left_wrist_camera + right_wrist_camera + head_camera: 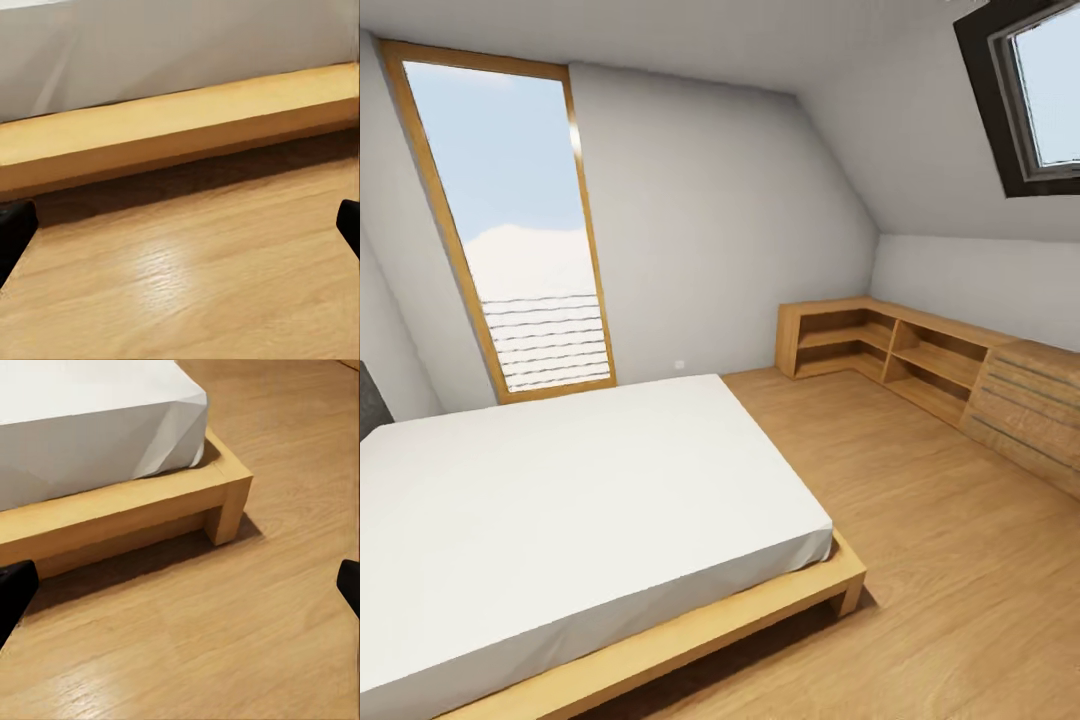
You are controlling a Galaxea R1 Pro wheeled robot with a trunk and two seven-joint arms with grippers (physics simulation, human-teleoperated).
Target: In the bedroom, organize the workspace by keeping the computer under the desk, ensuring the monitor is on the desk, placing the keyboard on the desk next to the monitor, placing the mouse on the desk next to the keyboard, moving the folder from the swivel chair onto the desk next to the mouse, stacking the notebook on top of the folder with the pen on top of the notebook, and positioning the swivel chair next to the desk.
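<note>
1. Nearest us, our left gripper (180,225) stands wide open over the wooden floor (195,285), holding nothing; only its dark fingertips (13,229) show.
2. Our right gripper (180,589) hangs equally wide and empty near the bed frame (225,495).
3. Beyond lie the bed (560,500), low shelves (900,350) and a tall window (510,220).
4. Desk, chair and computer are out of sight; we judge we are in transit.

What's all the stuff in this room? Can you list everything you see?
bed: one, white mattress on a wooden frame, left and centre
window: one, tall, wooden frame, far wall
skylight: one, dark frame, sloped ceiling, upper right
shelves: one low wooden unit, far right corner
drawers: one wooden unit, right wall
floor: wooden, right of the bed
left gripper: black fingertips, open, above floor by bed frame
right gripper: black fingertips, open, near bed corner
</note>
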